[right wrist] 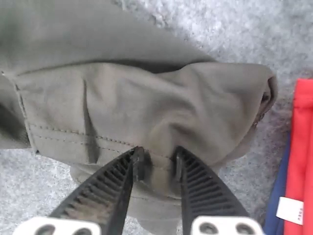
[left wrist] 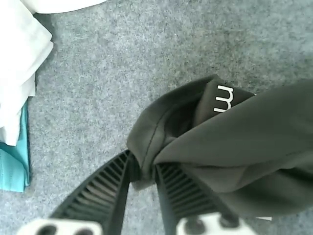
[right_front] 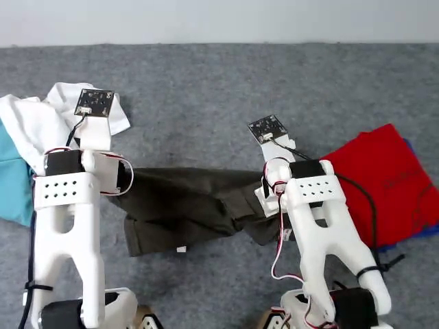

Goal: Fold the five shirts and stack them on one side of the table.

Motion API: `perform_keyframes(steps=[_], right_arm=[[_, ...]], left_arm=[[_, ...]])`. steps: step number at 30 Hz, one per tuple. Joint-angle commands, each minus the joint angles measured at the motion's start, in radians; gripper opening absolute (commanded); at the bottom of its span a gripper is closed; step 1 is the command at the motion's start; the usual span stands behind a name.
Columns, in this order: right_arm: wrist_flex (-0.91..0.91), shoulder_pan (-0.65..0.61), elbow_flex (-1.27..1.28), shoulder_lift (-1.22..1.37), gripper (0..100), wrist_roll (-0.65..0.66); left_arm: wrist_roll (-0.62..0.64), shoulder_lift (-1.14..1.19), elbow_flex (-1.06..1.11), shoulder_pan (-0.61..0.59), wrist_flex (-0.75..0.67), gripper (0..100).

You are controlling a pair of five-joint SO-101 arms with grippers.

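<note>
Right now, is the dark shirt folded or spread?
Partly folded: the dark shirt lies doubled and bunched, left gripper pinching it and right gripper part open around a fold.

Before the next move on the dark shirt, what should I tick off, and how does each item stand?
1. Left gripper clamped on dark shirt: ok, cloth sits in its grip.
2. Right gripper clamped on it: not yet, a hemmed fold is loose between its part-open fingers.
3. Dark shirt apart from white shirt and teal shirt: ok, bare table lies between.
4. Apart from red shirt: ok, a gap shows in the right wrist view.
5. Dark shirt lying flat: not ok, bunched and creased mid-length.
6. Red shirt and blue shirt beneath it neatly folded: cannot tell.
</note>
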Motion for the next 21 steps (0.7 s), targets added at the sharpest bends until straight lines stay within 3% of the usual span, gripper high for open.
perform_keyframes(steps=[1,2,11,21], right_arm=[[-0.027,-0.01,-0.002,0.038,4.7,0.0],[-0.039,-0.01,-0.002,0.056,0.9,0.0],[-0.062,-0.007,-0.063,0.093,0.9,0.0],[0.199,-0.004,-0.525,-0.041,0.9,0.0]], left_arm=[[-0.008,-0.028,-0.002,-0.002,-0.011,1],[-0.008,-0.028,-0.002,-0.002,-0.011,1],[-0.008,-0.029,0.053,-0.002,-0.046,1],[-0.006,-0.035,-0.019,-0.002,-0.051,1]])
